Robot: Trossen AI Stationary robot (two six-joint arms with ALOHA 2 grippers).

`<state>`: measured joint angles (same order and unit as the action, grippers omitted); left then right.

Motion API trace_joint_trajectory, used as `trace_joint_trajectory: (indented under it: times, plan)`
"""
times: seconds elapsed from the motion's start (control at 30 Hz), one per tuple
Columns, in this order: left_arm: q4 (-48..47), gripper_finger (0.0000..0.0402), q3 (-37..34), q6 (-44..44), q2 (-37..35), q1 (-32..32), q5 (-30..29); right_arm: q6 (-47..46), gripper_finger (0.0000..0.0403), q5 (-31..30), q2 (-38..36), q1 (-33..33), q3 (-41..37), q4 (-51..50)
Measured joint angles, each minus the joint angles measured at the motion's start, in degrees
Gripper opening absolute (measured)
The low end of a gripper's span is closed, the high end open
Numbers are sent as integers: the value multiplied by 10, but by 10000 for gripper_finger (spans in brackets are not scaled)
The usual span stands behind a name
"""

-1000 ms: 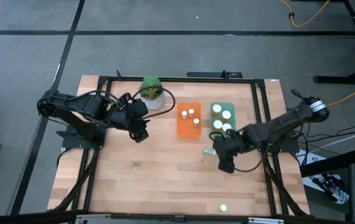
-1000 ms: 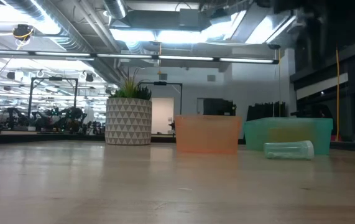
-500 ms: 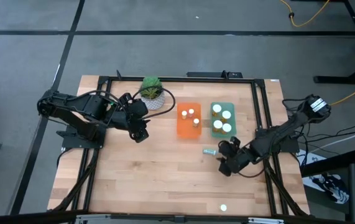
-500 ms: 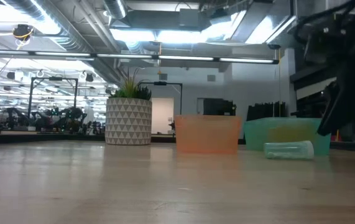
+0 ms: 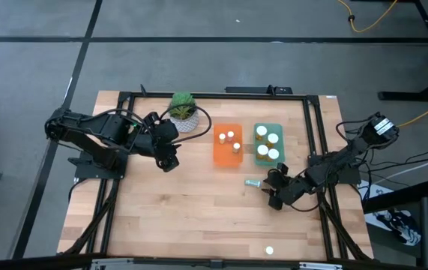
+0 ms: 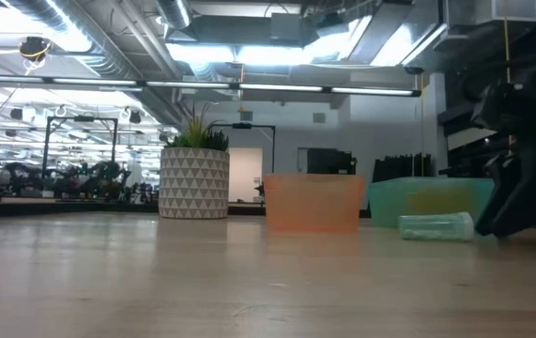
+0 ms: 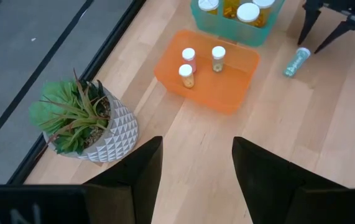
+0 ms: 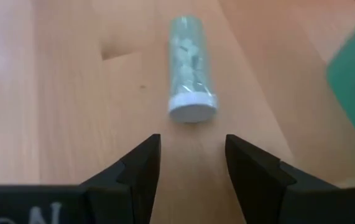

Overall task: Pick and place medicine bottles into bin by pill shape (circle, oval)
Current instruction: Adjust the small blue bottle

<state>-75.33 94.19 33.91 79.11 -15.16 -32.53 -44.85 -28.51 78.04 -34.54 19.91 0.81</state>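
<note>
A clear greenish bottle with a white cap lies on its side on the table, just in front of the green bin; it also shows in the high view and the low view. My right gripper is open and low over the table, its fingers pointing at the bottle's cap end, a short way from it. The orange bin holds three small-capped bottles. The green bin holds several wider-capped bottles. My left gripper is open and empty, left of the orange bin.
A green plant in a white patterned pot stands at the far side, left of the bins. A small white round thing sits near the table's near edge. Bare wood lies in front of the bins and at the near left.
My right gripper has come down to just above the table, to the right of the lying bottle, and now shows in the low view beside it. The bottle has stayed where it was.
</note>
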Motion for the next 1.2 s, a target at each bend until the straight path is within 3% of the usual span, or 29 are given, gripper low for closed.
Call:
trace_joint_trajectory:
  times: [0.23,0.93,1.2]
  plan:
    - [0,187,0,0,0,0,0,90,182,0,0,0,-29,58]
    - [0,187,0,0,0,0,0,28,182,56,0,28,-30,74]
    - [0,187,0,0,0,0,0,111,182,62,1,36,-30,95]
